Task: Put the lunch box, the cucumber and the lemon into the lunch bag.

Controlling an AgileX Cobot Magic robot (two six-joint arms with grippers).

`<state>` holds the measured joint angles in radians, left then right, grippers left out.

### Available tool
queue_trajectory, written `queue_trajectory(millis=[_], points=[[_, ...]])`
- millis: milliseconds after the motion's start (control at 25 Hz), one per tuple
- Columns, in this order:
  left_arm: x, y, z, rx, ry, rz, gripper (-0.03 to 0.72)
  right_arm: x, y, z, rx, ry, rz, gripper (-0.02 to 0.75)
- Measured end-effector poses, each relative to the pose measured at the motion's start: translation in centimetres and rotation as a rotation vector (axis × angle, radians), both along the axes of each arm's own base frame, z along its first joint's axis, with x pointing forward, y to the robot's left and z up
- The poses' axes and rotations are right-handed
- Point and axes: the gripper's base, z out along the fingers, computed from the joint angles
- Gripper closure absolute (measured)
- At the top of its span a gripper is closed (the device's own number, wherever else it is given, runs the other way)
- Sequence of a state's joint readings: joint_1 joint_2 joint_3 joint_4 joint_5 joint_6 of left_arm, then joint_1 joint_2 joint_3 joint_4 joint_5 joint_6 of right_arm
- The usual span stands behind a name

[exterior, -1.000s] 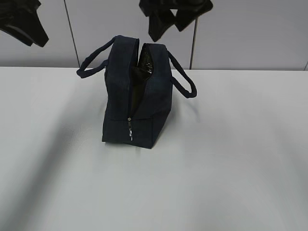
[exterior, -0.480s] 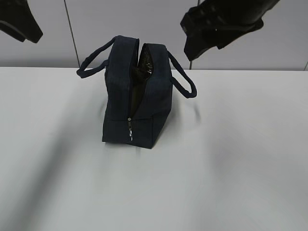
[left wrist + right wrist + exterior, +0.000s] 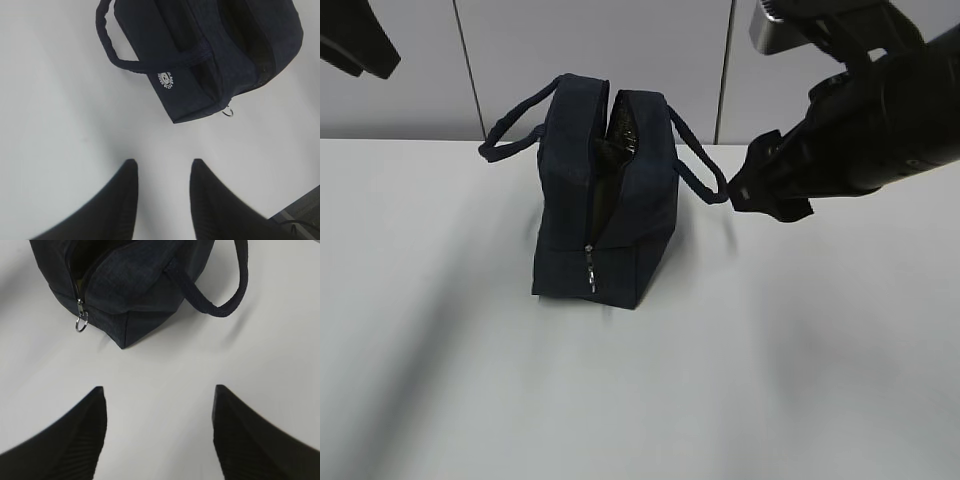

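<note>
Item 1, worktop: plain white, bare across the whole near half in my exterior view; grey shadows fall across it on both sides.

Item 2, lunch bag: stands upright at mid-depth, a little left of centre, exactly where it stood a second ago. Its narrow end panel faces me, so I read its long axis as running away from the camera toward the back wall. Dark navy fabric, boxy. The zipper is open along the top and partway down the near end, and a glossy dark lining shows in the gap. The slider sits low on the near end with its silver ring pull hanging from it. One loop handle droops to the right, the other to the left. A small white round logo shows on the side panel in the left wrist view. I cannot see what lies inside.

Item 3, right hand: change noted. A second ago it hung above the bag's mouth; it now sits lower and out to the right, just beside the right loop handle, over bare worktop. Its fingers are spread wide with nothing between them.

Item 4, left hand: high at the upper left edge, slightly further out of frame than before. Fingers part-way apart, a narrower gap, holding nothing, white worktop below.
</note>
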<state>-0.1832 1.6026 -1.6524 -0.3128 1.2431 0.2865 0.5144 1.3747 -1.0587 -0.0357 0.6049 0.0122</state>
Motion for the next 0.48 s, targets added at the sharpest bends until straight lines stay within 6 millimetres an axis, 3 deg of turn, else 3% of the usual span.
queue_trajectory(millis=[200,480], points=[[0.0,-0.1,-0.2,-0.007,0.008,-0.003,0.452,1.2,0.8,-1.8,0.046,-0.002,-0.022,0.244],[0.0,-0.1,-0.2,-0.006,0.01,-0.003,0.452,0.4,1.1,-5.7,0.148,-0.156,0.001,0.244]])
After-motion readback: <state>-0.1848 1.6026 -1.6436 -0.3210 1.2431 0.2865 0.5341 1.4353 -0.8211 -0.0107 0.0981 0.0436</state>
